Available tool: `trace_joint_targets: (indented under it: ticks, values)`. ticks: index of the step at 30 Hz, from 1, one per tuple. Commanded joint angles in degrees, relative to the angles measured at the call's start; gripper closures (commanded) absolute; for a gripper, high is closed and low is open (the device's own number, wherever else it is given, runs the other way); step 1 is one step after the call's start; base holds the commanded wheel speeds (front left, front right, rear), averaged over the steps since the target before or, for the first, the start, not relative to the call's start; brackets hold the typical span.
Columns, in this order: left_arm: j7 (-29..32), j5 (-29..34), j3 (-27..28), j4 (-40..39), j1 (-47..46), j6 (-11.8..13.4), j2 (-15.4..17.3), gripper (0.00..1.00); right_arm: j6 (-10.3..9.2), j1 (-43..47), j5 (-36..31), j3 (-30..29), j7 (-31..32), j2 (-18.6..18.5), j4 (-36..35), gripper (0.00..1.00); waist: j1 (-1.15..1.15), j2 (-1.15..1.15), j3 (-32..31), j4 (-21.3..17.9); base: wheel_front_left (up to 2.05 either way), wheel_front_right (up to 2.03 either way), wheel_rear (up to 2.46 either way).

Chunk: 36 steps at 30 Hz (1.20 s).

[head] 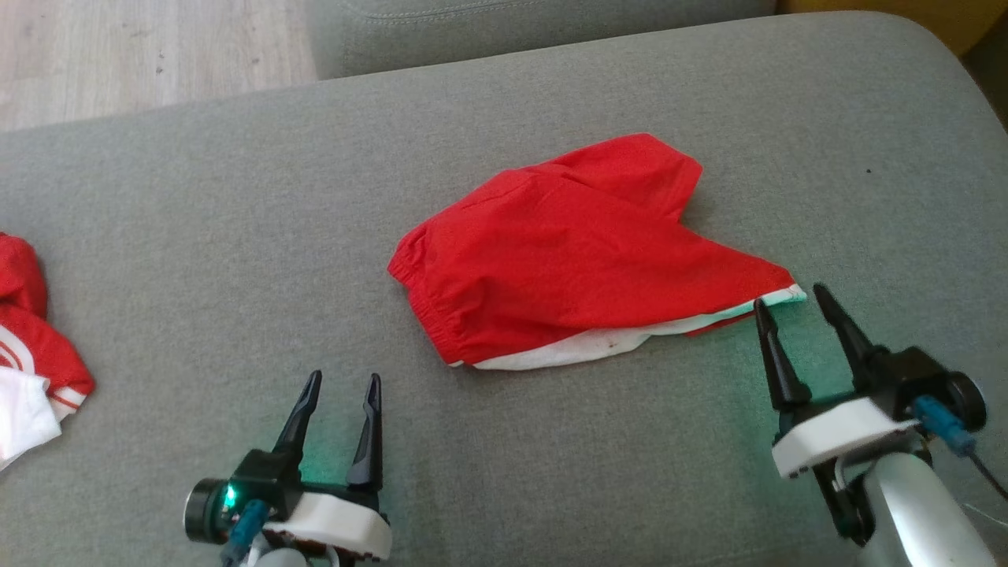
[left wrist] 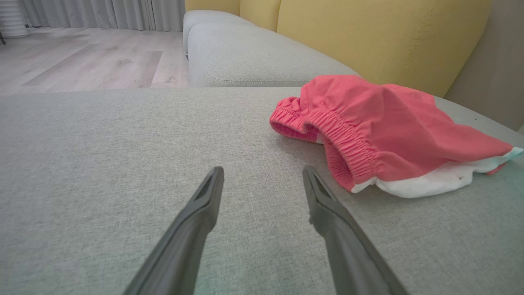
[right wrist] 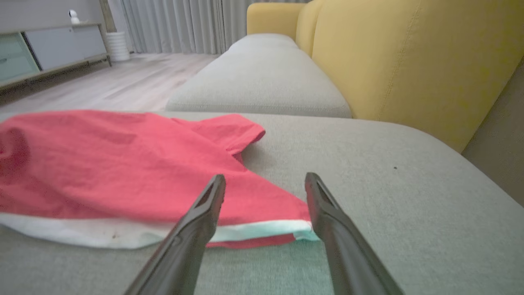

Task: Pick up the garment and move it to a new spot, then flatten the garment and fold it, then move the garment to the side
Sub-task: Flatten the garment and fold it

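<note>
- Right tool: fingers spread apart, gripping nothing. Its tips straddle the near hem corner of the garment; contact with the cloth cannot be confirmed.
- Left tool: fingers likewise apart and empty, resting low over the grey seat cushion, near the elastic waistband but clear of it.
- Garment: red shorts lying mid-cushion, rumpled rather than flat, with a white under-layer showing along the near edge.
- Hazard – partial grip: closing at the hem corner may catch one layer only, so the layers would separate and wrinkle further.
- Hazard – one-sided pull: with the left tool unengaged, the garment would likely pivot or bunch instead of spreading.
- Hazard – low approach: the fingertips may snag the cushion fabric.
- Hazard – a second red-and-white garment lies at the cushion's left edge; a sideways move could run into it.
</note>
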Motion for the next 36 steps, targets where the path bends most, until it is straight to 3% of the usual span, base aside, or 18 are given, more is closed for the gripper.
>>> trace_joint_targets:
  ticks: [1,11,17,23,31,32,33,36]
  values:
    - [-0.5,0.1,1.5,-1.5,-1.3,-0.3,0.1,0.00,-0.04,-1.2,0.5,0.2,-0.2,0.1,-2.6,0.00,0.00,0.00,0.0,-0.2,0.00,0.00,0.00]
    - [-0.5,-1.7,-3.8,-0.6,-4.0,-3.0,0.1,0.00,-0.04,-1.4,0.4,-2.1,-0.2,4.8,-5.1,0.00,0.00,0.00,0.8,-1.0,0.00,0.00,0.00]
    - [-0.5,-2.6,-7.9,4.6,-8.1,-4.4,0.1,0.00,-0.04,-2.4,0.7,-0.7,-0.2,5.5,-4.5,0.00,0.00,0.00,2.9,-2.4,0.00,0.00,0.00]
    - [-0.5,-2.9,-8.1,9.8,-11.0,-4.7,0.1,0.00,-0.04,-3.3,1.1,-0.2,-0.2,5.6,-4.5,0.00,0.00,0.00,4.9,-4.4,0.00,0.00,0.00]
    - [-0.5,-4.5,-9.7,8.8,-12.0,-4.9,0.3,0.00,-0.04,-3.4,1.3,-0.7,-0.2,5.6,-4.6,0.00,0.00,0.00,5.8,-5.4,0.00,0.00,0.00]
    - [-0.5,-5.0,-10.4,8.2,-12.0,-4.9,0.4,0.04,-0.04,-3.4,1.2,-0.7,-0.2,5.7,-4.6,0.00,0.00,0.00,5.8,-5.4,0.00,0.00,0.00]
    - [-0.5,-5.5,-11.2,7.7,-12.0,-4.9,0.6,0.33,-0.04,-3.4,1.3,-0.8,-0.2,5.7,-4.5,0.00,0.00,0.00,5.8,-5.3,0.00,0.00,0.00]
    - [-0.5,-6.9,-13.3,5.9,-12.0,-4.9,1.4,1.00,-0.04,-3.4,1.5,-0.7,-0.2,5.9,-4.2,0.00,0.00,0.00,5.7,-4.9,0.00,0.00,0.00]
